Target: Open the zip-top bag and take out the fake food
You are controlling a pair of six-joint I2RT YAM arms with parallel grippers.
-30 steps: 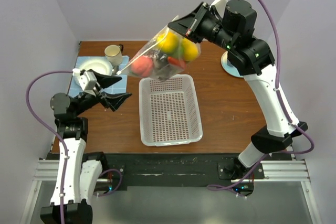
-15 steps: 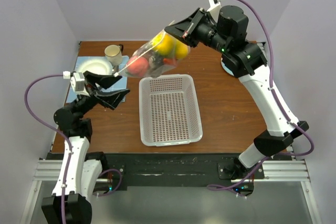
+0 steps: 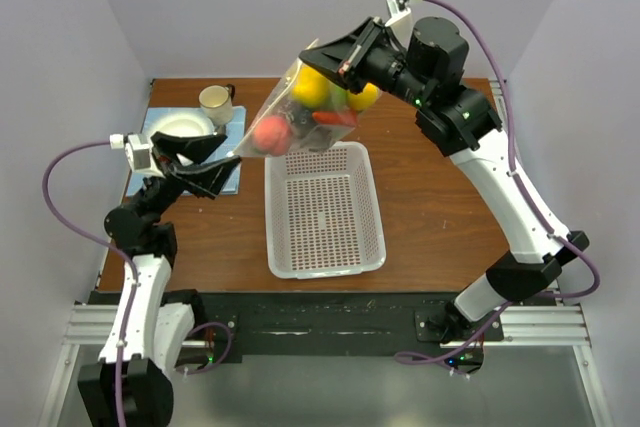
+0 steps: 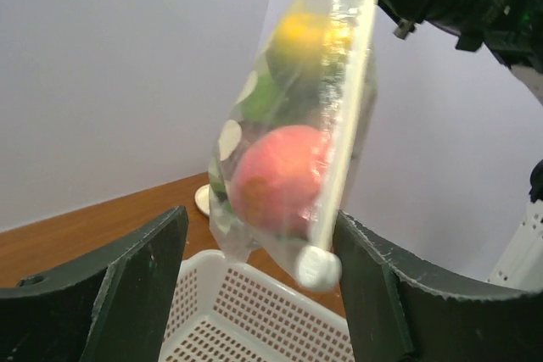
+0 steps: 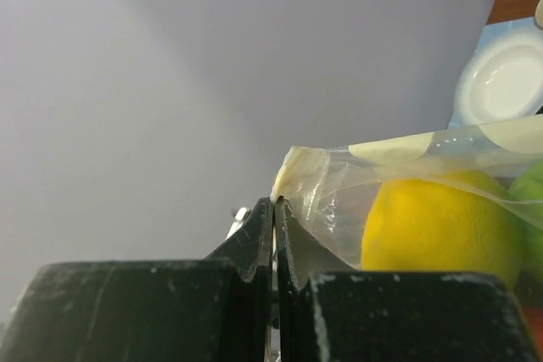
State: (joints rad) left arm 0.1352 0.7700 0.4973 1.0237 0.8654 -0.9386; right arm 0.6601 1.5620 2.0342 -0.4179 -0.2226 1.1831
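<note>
From above, the right gripper (image 3: 318, 55) is clenched on the top corner of the zip-top bag (image 3: 300, 112). It holds the bag in the air over the far end of the white perforated basket (image 3: 376, 222). The bag slants down and left, and its low corner reaches the left gripper (image 3: 232, 159), whose jaws stand apart on either side of it. The fake food (image 3: 312, 87) is all inside. A plate (image 3: 180, 129) and a cup (image 3: 215, 100) sit beyond the left arm.

In the left wrist view, the bag's lower end hangs between the spread fingers (image 4: 127, 286), and I see no contact. The white slider (image 4: 318, 267) sits at the bottom of the zip strip (image 4: 352, 125), just beside the right-hand finger. A red-pink fruit (image 4: 280, 177) presses against the film.

In the right wrist view, the jaws are pinched flat on the bag's film, with a yellow fruit (image 5: 441, 226) just beyond.

The opening step looks to be in hand, and nothing is unzipped yet. Next, the left gripper should probably pinch the slider squarely, not the fruit, and draw it along the strip.
</note>
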